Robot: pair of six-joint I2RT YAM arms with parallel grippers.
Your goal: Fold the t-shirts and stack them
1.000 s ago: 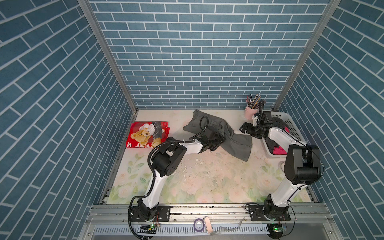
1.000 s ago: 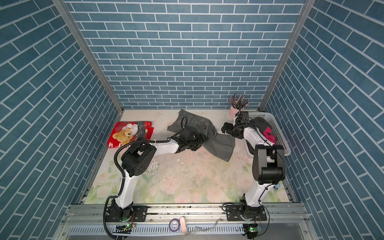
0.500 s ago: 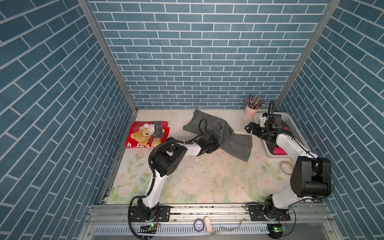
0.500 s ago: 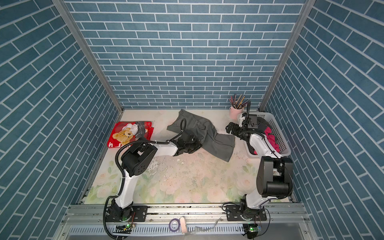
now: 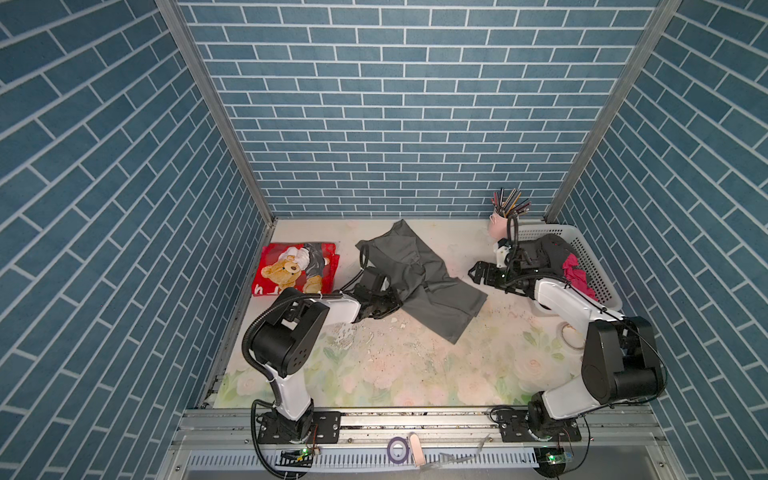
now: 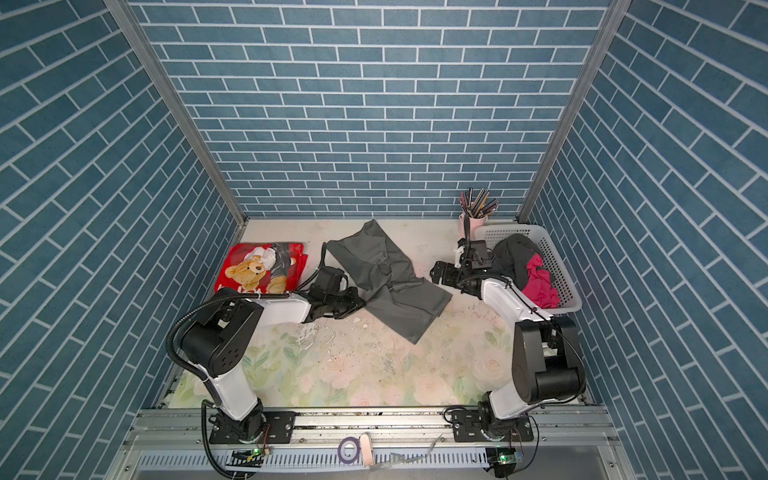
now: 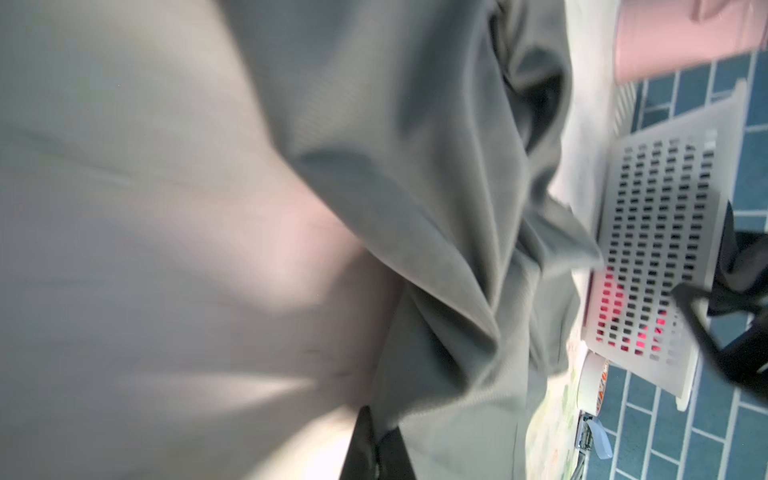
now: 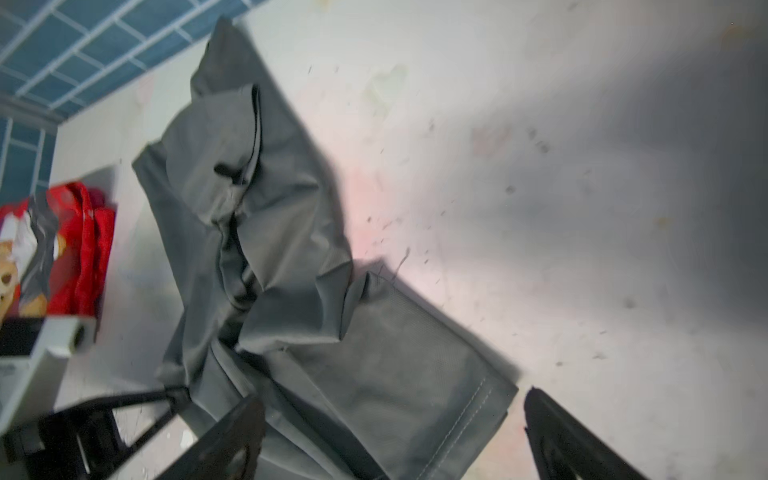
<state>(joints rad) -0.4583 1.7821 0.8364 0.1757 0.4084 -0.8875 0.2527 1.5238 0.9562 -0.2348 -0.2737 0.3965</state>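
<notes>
Looks like the flattening step, ahead of any fold. Pinches the dark grey t-shirt (image 5: 419, 286) at its left edge with the left gripper (image 5: 392, 302), jaws pressed together on the cloth. Leaves the shirt rumpled and twisted in the middle of the desk (image 5: 415, 374). Holds the right gripper (image 5: 477, 275) spread wide and empty, just beside the shirt's right side, apart from it. Shows a red t-shirt (image 5: 297, 270), seemingly folded, at the far left, and dark and magenta t-shirts (image 5: 573, 270) heaped in the basket (image 5: 600, 278). Calls next, probably, for closing the spread gripper on the opposite edge, then pulling both ways to lay the cloth flat.
</notes>
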